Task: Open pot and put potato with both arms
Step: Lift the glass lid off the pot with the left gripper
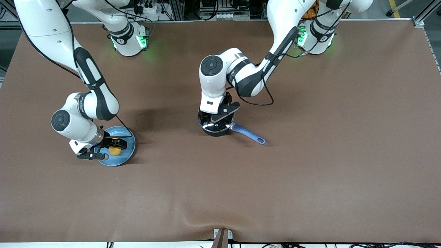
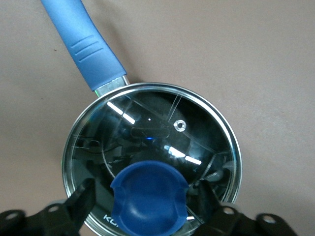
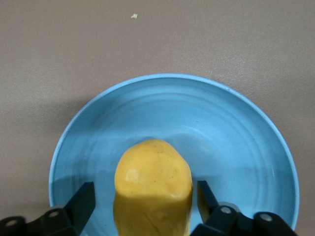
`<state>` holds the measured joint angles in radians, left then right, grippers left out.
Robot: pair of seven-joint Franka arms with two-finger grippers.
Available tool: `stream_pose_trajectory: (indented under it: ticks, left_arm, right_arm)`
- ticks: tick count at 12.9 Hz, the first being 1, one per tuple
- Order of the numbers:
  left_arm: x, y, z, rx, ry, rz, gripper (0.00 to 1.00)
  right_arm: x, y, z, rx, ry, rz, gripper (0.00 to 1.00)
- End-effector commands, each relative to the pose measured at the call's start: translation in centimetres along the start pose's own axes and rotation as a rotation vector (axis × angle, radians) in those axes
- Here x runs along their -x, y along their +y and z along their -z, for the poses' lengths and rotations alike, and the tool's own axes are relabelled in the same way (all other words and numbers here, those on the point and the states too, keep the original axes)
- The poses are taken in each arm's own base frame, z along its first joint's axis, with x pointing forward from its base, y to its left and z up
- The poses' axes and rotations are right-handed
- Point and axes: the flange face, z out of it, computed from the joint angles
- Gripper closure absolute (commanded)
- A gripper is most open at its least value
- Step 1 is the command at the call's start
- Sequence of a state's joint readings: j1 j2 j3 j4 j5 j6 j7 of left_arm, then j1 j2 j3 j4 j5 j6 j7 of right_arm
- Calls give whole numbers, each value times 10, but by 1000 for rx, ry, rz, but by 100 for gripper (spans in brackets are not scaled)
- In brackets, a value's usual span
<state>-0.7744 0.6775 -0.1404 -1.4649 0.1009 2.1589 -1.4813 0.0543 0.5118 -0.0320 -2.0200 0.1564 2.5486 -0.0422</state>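
Both pairs of jaws are standing spread with gaps showing: the right gripper (image 3: 142, 209) is straddling the potato (image 3: 153, 189), which is lying on the light-blue plate (image 3: 231, 132) toward the right arm's end of the table, its fingers (image 3: 81, 201) clear of the skin. The left gripper (image 2: 150, 206) is bracketing the blue knob (image 2: 150, 201) of the glass lid (image 2: 147, 128), not yet clamping it. The lid is sitting closed on the pot (image 1: 216, 127) at mid-table, its blue handle (image 1: 248, 134) pointing toward the left arm's end.
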Motion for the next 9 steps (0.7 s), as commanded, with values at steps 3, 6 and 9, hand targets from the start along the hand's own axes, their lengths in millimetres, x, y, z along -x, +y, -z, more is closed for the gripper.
stream_pose_trajectory:
  ticks: [3,6,9]
  left_arm:
    - [2,7,7,21,24,8,100]
    - [-8,7,43,56,45,-2,100]
    - [-38,-13,94,9,58,-53,100]
  right_arm:
    - [-6,1,9,-8,27,55,99]
    - [-13,2,24,-11,40,76,100]
    - [-22,-9,63,-27,28,75,100]
